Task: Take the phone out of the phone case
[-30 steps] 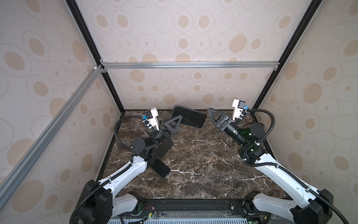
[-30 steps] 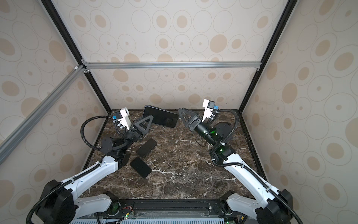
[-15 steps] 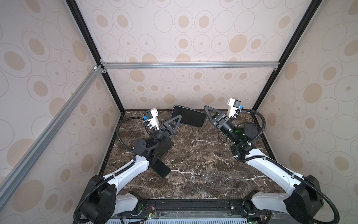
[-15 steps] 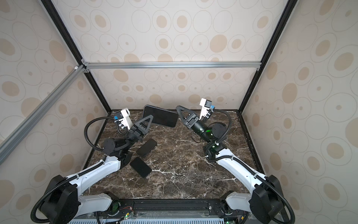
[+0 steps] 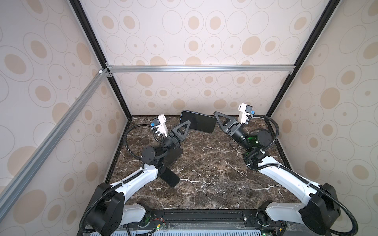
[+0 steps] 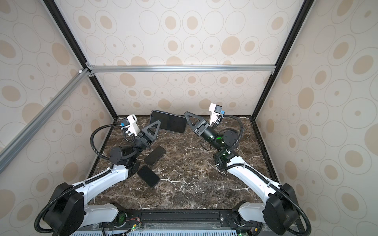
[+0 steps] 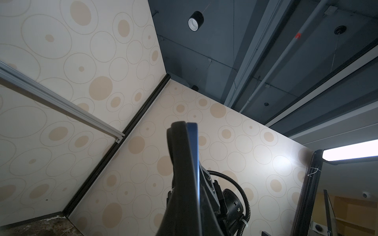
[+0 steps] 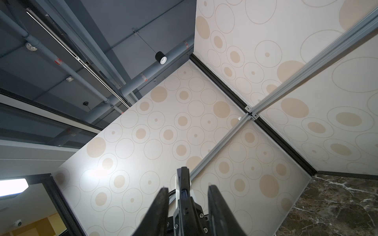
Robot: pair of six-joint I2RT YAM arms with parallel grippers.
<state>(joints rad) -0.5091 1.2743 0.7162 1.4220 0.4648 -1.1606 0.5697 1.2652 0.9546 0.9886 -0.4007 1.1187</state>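
A dark phone in its phone case hangs flat-on in the air near the back wall in both top views. I cannot tell the case from the phone. My left gripper is shut on its left end, and the left wrist view shows the phone's bluish edge pressed against one finger. My right gripper is at the phone's right end. In the right wrist view its fingertips stand apart on either side of the thin edge-on phone, with a gap on each side.
Two dark slabs lie on the marble table at the left, one beside the left arm's wrist and one nearer the front. Patterned walls close in three sides, with an aluminium bar across the back.
The right gripper has moved left to the phone's right end and its jaws have narrowed. The left gripper and phone have stayed in place.
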